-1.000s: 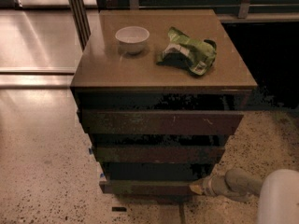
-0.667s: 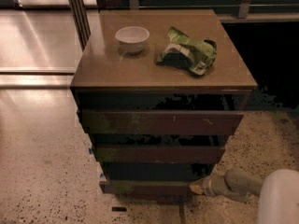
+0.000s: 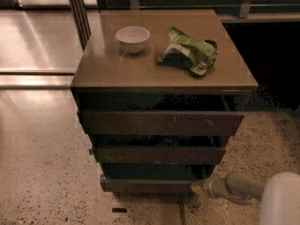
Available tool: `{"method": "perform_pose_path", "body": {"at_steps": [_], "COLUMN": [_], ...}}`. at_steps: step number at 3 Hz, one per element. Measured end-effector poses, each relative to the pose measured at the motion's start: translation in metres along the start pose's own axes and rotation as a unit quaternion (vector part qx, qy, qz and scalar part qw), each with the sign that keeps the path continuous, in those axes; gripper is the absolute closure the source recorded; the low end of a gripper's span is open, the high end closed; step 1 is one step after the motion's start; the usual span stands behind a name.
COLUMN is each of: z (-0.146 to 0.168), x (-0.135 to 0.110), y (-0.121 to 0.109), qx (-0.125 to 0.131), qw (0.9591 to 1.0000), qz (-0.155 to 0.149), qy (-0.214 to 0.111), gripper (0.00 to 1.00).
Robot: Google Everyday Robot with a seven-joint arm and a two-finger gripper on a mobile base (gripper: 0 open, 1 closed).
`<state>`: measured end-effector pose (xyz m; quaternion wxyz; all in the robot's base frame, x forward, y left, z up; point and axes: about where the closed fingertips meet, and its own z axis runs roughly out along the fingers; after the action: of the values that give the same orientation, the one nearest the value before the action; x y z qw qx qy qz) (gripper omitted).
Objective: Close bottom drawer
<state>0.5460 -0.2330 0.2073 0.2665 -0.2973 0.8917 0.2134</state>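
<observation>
Bottom drawer (image 3: 147,185): the lowest, narrowest front, standing slightly open just above the floor (image 3: 47,172).
Pincer (image 3: 199,187): low at the drawer's right end; you cannot tell whether it is released or clenched.
Risk: pushing at that one corner could skew and jam the drawer, or your tip could slip off its edge.
Room: open floor to the left and front; the middle drawer front (image 3: 159,154) sits close above.

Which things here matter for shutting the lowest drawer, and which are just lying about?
Part of the job: bottom drawer; gripper, low at that drawer front's right end.
Just lying about: white bowl and green bag on the cabinet top; middle drawer; top drawer.
</observation>
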Motion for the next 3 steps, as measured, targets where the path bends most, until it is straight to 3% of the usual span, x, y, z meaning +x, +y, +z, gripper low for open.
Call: {"method": "perform_pose_path", "body": {"at_steps": [3], "z": [0.009], "x": [-0.014], "y": [-0.036], "qx": [0.067], "qw": [0.9972], "qz": [-0.030], "qy": [-0.010], "gripper": [1.00]}}
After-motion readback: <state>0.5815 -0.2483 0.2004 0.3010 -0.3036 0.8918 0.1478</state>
